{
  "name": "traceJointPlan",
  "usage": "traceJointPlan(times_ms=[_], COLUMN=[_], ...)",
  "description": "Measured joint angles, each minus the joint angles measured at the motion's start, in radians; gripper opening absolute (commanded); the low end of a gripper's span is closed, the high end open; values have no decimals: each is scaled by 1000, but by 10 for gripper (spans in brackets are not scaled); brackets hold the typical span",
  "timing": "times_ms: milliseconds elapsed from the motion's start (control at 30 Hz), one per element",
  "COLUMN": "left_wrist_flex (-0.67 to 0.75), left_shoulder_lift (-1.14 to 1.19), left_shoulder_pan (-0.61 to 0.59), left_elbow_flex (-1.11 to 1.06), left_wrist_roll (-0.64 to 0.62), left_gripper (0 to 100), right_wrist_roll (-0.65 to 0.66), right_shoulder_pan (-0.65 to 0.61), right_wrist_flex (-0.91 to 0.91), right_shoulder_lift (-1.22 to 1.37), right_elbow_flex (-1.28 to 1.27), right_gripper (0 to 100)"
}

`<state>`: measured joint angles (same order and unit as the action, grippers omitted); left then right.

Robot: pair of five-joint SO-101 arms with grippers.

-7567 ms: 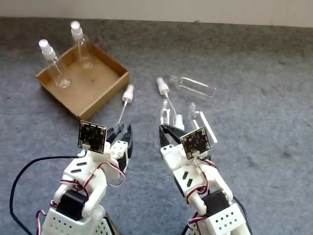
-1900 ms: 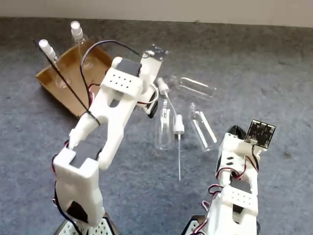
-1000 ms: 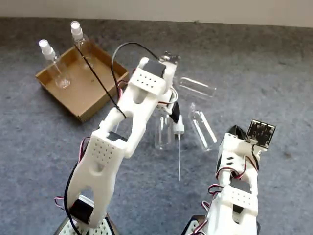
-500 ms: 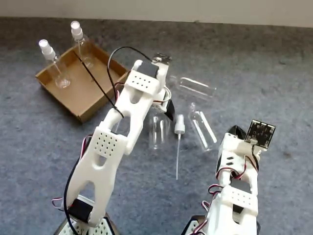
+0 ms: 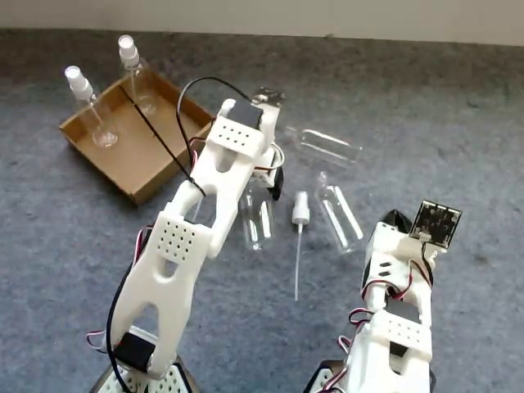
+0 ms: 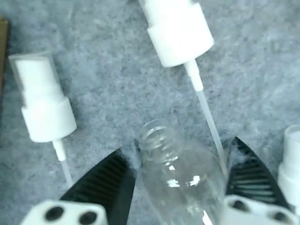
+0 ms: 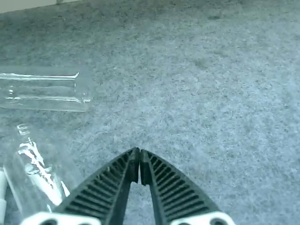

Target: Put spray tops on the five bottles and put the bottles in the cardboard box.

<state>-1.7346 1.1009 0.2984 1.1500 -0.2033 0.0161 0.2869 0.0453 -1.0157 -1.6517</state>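
The uncapped bottle is between the left gripper's part-open fingers, not yet clasped, near the middle of the carpet. It has been drawn towards the cardboard box, apparently lying flat. A spray top lies just beside it, unfitted. The fingers of the right gripper are closed, empty

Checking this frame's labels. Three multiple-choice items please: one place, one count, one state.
1. Where are the two bottles with tops? A) standing in the cardboard box B) lying beside the right arm C) held in a gripper
2. How many uncapped bottles lie on the carpet? A) one B) three C) five
3. State of the right gripper? A) wide open B) holding a spray top C) shut, empty
Answers: 1 A, both stand upright inside its walls. 2 B, one inside the left gripper, two lying farther off. 3 C, its fingers meet with nothing between.
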Motion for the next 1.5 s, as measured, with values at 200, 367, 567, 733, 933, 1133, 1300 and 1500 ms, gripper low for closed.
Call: traceJointPlan(times_ms=[200, 367, 567, 733, 933, 1133, 1300, 1500], left_wrist_flex=[-2, -5, -5, -5, -5, -8, -8, -8], left_shoulder_lift=[0, 0, -54, -110, -181, -278, -324, -327], left_shoulder_pan=[0, 0, 0, 0, 0, -6, -17, -12], left_elbow_flex=[0, 0, 0, -2, -120, -212, -310, -382], left_wrist_roll=[0, 0, 35, 256, 350, 376, 232, 140], left_gripper=[223, 195, 168, 179, 275, 285, 285, 284], right_wrist_roll=[0, 0, 0, 0, 0, 0, 0, 0], right_shoulder_pan=[0, -5, -5, -5, -5, -5, -5, -5], right_wrist_flex=[0, 0, 0, 0, 0, 0, 0, 0], right_shoulder_lift=[0, 0, 0, 0, 0, 0, 0, 0], right_elbow_flex=[0, 0, 0, 0, 0, 0, 0, 0], right_gripper=[6, 6, 6, 6, 6, 6, 6, 6])
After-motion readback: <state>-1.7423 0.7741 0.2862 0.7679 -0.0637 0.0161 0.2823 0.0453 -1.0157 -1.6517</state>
